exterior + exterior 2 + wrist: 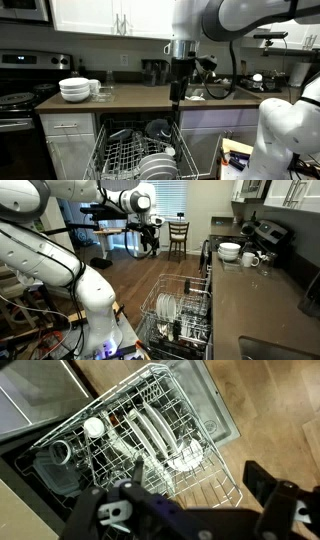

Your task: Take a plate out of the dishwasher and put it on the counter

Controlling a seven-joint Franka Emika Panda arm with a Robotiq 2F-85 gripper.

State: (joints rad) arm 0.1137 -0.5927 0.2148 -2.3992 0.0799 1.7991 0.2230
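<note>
**Kitchen, one arm, dishwasher open.**

- Claw [195,480]: fingers spread wide, nothing between them. It hangs above the dishwasher [140,150], clear of its contents. In an exterior view it hangs in front of the worktop [130,98] edge.
- Dishwasher: door dropped flat, upper rack [200,420] pulled out over it. Both exterior views show this.
- Plate [150,432]: stands on edge among the rack's tines, in a row with others like it (how many cannot be told). The wrist view looks straight down on it. Nothing grips it.
- Rack, other contents: cups and a round dish [186,457] just beside the plate row.
- Worktop: brown, over white cabinet fronts. It carries stacked white bowls [75,90].
- Stove [20,85]: black, at the worktop's end, beyond the bowls.
</note>
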